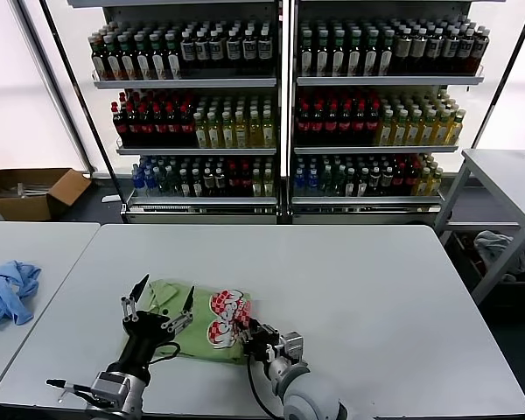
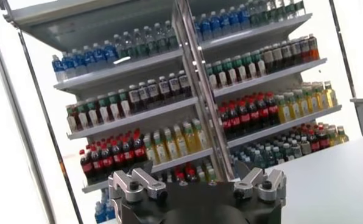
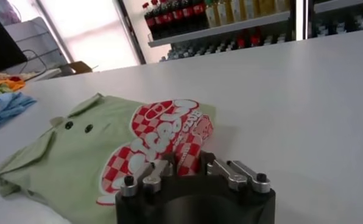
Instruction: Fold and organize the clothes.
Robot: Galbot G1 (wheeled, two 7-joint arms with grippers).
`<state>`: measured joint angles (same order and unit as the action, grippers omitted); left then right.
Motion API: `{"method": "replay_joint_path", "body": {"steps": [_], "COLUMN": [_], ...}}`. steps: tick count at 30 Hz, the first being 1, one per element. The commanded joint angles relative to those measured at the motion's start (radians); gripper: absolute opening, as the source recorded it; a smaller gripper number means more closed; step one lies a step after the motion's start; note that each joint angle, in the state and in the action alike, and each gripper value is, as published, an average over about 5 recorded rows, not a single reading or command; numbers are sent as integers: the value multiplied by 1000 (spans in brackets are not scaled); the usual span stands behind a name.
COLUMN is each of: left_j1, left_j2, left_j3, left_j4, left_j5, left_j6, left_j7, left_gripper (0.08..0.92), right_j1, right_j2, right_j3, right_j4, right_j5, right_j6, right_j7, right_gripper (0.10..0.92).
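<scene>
The clothes (image 1: 201,339), a light green polo shirt with a red-and-white checkered logo, lie partly folded near the front edge of the white table (image 1: 376,297). In the right wrist view the shirt (image 3: 78,158) shows its collar and two dark buttons. My right gripper (image 1: 249,337) sits at the shirt's right edge. Its fingers are closing on a raised fold of the checkered cloth (image 3: 190,159). My left gripper (image 1: 166,293) hovers over the shirt's left part, open and holding nothing.
A light blue garment (image 1: 7,289) lies on the neighbouring table to the left. A cardboard box (image 1: 35,188) stands on the floor behind it. Shelves of bottles (image 1: 280,114) fill the back. Another table (image 1: 507,171) stands at the right.
</scene>
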<state>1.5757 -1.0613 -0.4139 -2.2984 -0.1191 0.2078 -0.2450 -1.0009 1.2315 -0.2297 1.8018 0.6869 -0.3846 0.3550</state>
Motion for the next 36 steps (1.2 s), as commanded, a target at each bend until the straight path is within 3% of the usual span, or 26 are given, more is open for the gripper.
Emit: {"method": "replay_joint_path", "body": {"steps": [1, 6, 9, 18, 31, 36], "left_j1": [-5, -22, -21, -47, -43, -41], "left_j2": [24, 53, 72, 81, 75, 75], "left_j3": [-8, -49, -92, -129, -118, -112], "left_j4": [-71, -102, -95, -52, -24, -27], "left_j5": [-169, -305, -361, -449, -412, -404], "left_j6": [116, 172, 171, 164, 136, 133], "left_j7": [-44, -96, -97, -95, -84, -83], "left_gripper": [823, 823, 823, 823, 823, 823], "right_j1": [-2, -37, -90, -311, -320, -328], "right_j2": [-20, -78, -145, -358, -357, -355], "right_j3": [6, 75, 150, 377, 474, 508], "right_j4": [30, 103, 167, 288, 223, 256], "right_j5": [-58, -70, -67, -82, -101, -148], "right_j6": [30, 28, 27, 70, 73, 21], "right_j7": [-10, -26, -55, -124, -96, -106], "right_gripper": [276, 141, 111, 111, 114, 211]}}
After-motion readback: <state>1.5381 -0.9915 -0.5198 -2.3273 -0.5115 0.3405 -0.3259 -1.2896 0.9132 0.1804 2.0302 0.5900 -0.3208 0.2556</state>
